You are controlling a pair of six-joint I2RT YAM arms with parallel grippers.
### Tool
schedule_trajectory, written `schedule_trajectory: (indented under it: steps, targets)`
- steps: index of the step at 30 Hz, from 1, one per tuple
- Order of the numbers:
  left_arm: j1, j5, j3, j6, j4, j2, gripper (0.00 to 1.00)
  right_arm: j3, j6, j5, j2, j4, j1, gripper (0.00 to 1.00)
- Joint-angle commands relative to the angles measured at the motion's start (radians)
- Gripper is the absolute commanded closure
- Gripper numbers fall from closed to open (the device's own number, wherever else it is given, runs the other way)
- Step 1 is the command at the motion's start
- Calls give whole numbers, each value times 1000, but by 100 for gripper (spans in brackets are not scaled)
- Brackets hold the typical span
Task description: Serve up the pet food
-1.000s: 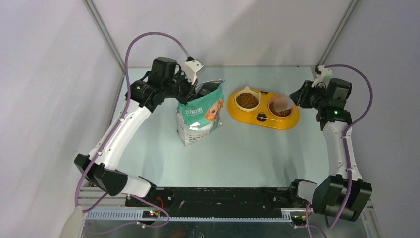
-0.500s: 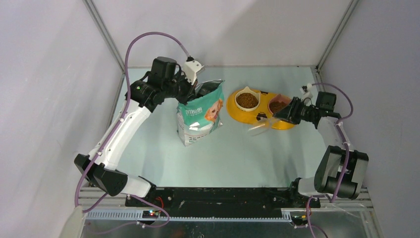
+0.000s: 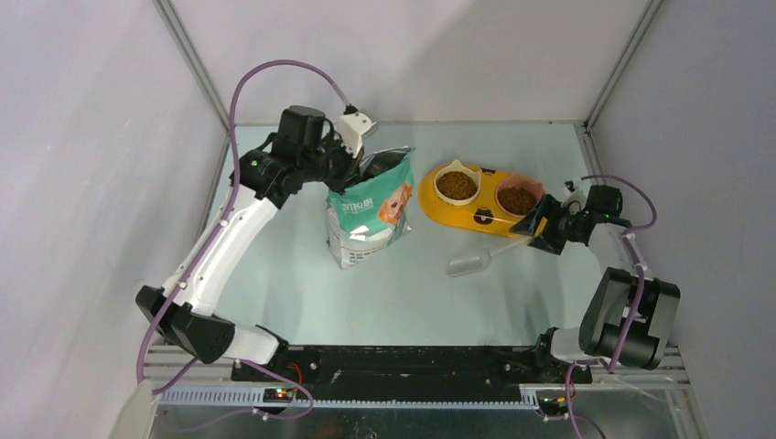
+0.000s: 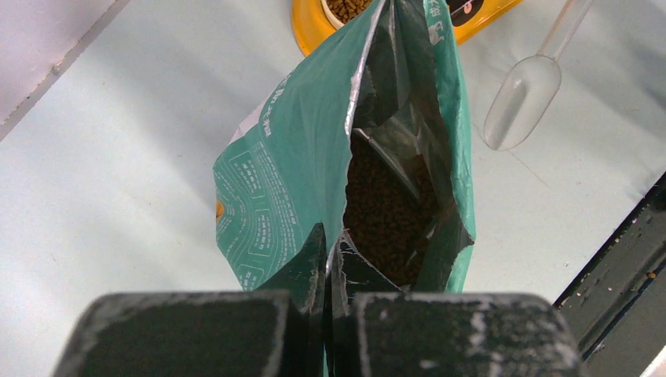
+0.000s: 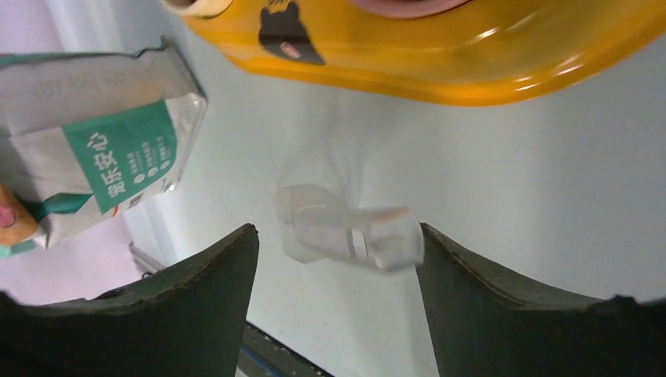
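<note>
The right claw (image 3: 540, 229) gapes empty, the clear plastic scoop (image 3: 469, 263) lying just ahead; it should withdraw straight, without nudging it. The left claw (image 4: 327, 302) pinches the teal-and-white bag (image 4: 283, 181) by its rim.

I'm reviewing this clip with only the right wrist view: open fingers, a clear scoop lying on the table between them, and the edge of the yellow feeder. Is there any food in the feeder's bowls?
Observer: Yes. In the top view, both bowls of the yellow feeder hold brown kibble.
Operator: I can see part of a bag. Is anything holding it?
Observer: The left gripper is shut on the bag at its top edge, and the bag stands upright.
Operator: Is the bag empty?
Observer: No. The left wrist view looks down its open mouth onto more kibble inside.
</note>
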Motion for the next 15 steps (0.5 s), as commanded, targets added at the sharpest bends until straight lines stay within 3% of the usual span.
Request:
schedule_trajectory:
  steps: [1, 6, 11, 15]
  targets:
    - [-4, 42, 6, 6, -30, -41, 100, 138, -104, 62, -6, -105, -62, 25]
    - [-4, 66, -13, 31, -21, -60, 100, 263, -184, -3, -24, -111, -48, 27]
    - [-4, 128, -48, 58, -4, -84, 100, 413, -369, -30, -50, -125, 159, 26]
    - [-4, 167, -35, 120, -41, -102, 100, 660, -657, -210, 43, -328, 304, 28]
